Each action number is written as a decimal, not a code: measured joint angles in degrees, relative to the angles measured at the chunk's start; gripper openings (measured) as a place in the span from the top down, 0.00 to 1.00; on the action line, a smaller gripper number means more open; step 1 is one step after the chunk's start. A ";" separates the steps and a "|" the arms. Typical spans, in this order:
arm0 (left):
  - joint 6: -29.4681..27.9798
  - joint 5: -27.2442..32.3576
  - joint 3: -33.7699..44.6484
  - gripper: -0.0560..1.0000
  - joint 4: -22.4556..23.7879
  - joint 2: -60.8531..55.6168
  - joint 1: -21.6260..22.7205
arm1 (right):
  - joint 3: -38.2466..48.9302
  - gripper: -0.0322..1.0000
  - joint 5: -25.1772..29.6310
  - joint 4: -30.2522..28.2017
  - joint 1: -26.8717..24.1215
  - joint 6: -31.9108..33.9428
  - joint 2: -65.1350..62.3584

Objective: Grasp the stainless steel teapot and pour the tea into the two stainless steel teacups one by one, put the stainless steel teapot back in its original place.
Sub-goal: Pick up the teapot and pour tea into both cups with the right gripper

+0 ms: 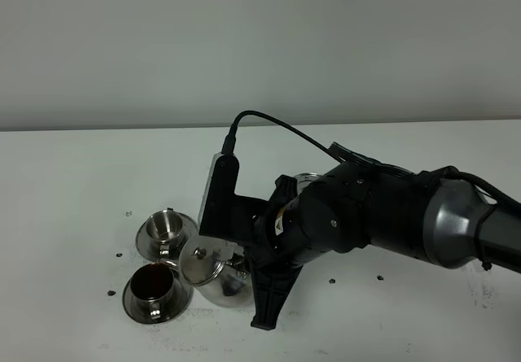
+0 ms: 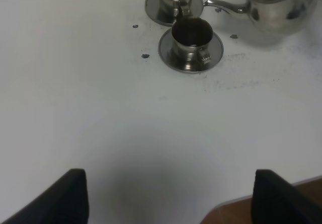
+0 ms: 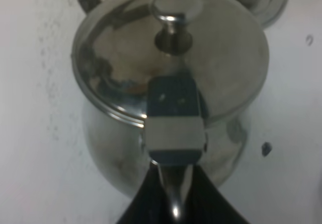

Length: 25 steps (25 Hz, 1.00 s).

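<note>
1. Exterior high view: the R arm reaches across the middle, and the right gripper is closed on the loop handle of the shiny stainless steel teapot w/ knobbed lid. The pot sits just beside both cups on the white table, lid leaning toward them. The near small steel teacup on its round saucer holds dark tea. The far matching steel teacup looks empty. A shiny rim behind the arm is prob. the round steel coaster, the pot's home spot, well apart from the pot.
2. Left wrist view: the left gripper hangs over bare table w/ its jaws wide, holding nothing, and is well apart from the cups. The thin curved spout points at the far cup, tip close to its saucer. Can't tell if the pot's base is touching the table.
3. Right wrist view: black fingers pinch the handle narrowly below the lid; the grip looks centred.
4. Judgement: one cup is filled, so the step in hand is the 2nd pour. The next move calls for bringing the spout tip over the far cup's mouth, then a slow wrist roll to tip the pot w/o spilling onto the saucer. After that the pot goes back upright onto the coaster.
</note>
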 joint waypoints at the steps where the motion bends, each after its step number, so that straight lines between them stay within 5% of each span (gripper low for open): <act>1: 0.00 0.00 0.00 0.32 0.00 0.00 0.00 | 0.44 0.91 -0.50 0.19 -0.02 -0.05 0.00; 15: 0.00 0.00 0.00 0.32 0.00 0.00 0.00 | 4.29 0.91 -5.37 2.58 -0.19 -0.02 -3.24; 25: 0.00 0.00 0.00 0.32 0.00 0.00 0.00 | 13.13 0.91 -16.10 6.20 -0.19 -0.02 -7.80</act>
